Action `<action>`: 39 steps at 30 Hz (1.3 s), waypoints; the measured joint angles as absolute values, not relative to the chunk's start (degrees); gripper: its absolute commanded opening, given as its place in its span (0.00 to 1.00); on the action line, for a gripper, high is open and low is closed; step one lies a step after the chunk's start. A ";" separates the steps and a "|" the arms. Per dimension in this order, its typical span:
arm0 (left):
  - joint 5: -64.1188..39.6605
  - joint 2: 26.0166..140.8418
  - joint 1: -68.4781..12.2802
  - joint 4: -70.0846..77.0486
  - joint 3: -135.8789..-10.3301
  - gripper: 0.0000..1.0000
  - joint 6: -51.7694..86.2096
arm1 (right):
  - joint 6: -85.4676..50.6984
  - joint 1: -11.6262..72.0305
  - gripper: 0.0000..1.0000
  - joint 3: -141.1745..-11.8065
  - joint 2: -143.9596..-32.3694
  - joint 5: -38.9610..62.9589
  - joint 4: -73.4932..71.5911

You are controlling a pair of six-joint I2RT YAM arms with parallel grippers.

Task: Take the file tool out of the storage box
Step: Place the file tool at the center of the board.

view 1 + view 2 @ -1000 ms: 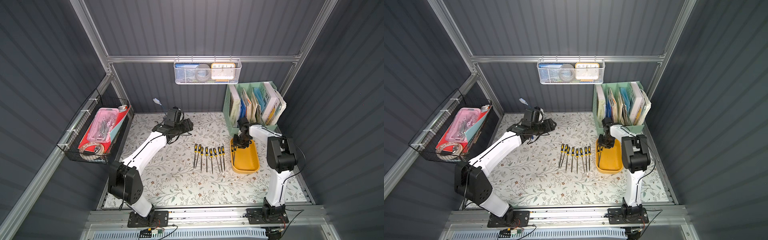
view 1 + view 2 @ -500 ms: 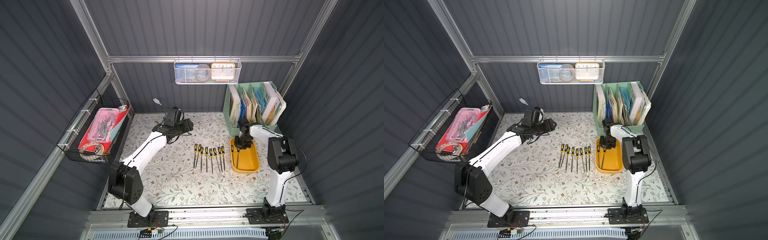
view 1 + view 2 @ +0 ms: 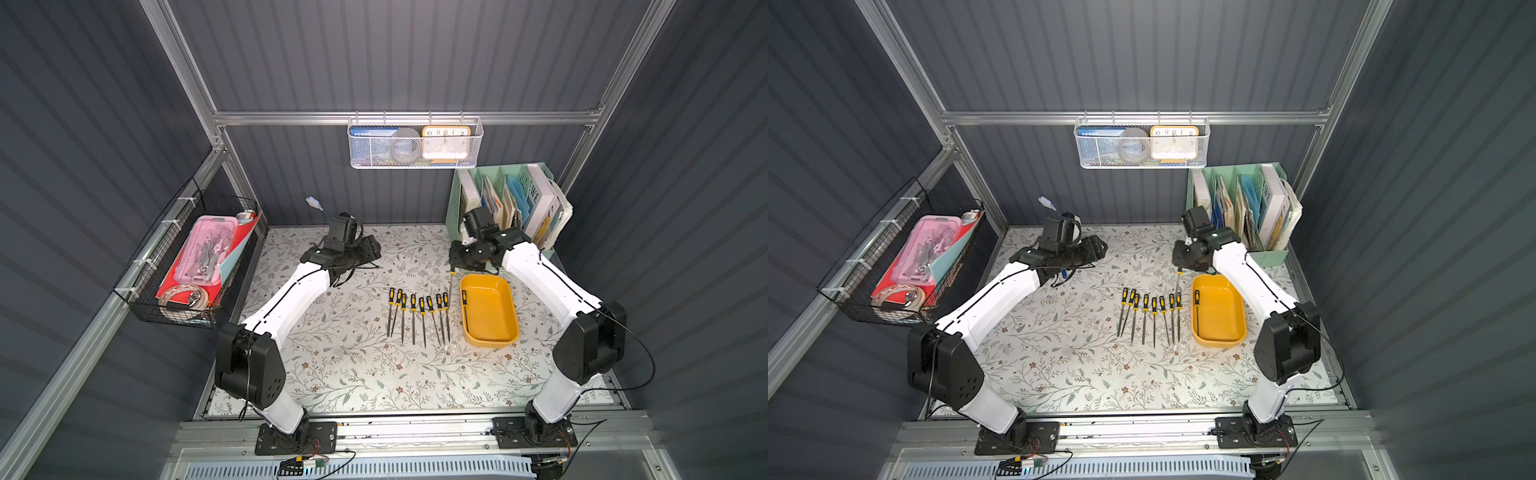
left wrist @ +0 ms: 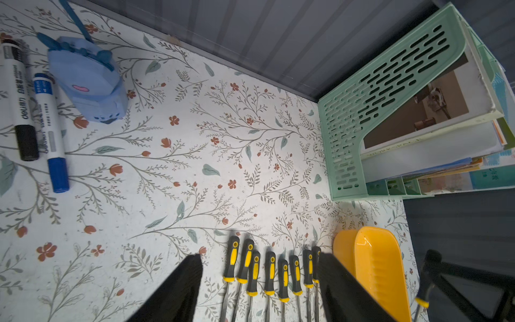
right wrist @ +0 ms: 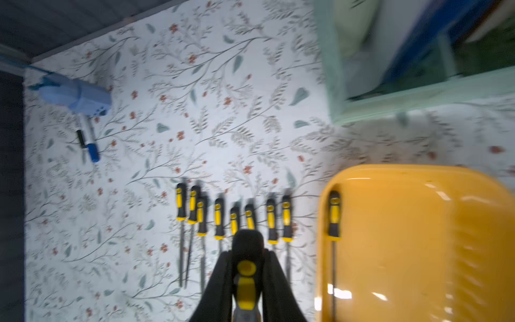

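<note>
In a top view we see the right gripper (image 3: 1183,261) closed on the handle of a file tool (image 3: 1178,279), which hangs from it tip down, outside the storage box (image 3: 1220,343). The box sits just to the gripper's right, toward the arm's base, and a second file (image 3: 1197,309) lies along the wall nearest the gripper. A row of eight files (image 3: 1150,313) lies on the floral mat (image 3: 1059,332) below the gripper and to its left. The left gripper (image 3: 1096,249) hovers well above the mat, well off to its left.
</note>
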State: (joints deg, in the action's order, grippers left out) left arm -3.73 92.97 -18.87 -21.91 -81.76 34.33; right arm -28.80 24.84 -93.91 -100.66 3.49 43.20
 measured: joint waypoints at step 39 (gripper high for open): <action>-2.72 87.15 -15.40 -23.55 -75.55 0.74 34.30 | -39.68 43.66 0.07 -119.87 -138.85 -2.96 38.52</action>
State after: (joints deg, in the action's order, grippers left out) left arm -2.72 87.15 -15.40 -23.55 -75.55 34.30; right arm -39.68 43.66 -119.87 -138.85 -2.96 38.52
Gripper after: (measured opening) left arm 0.738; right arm 0.177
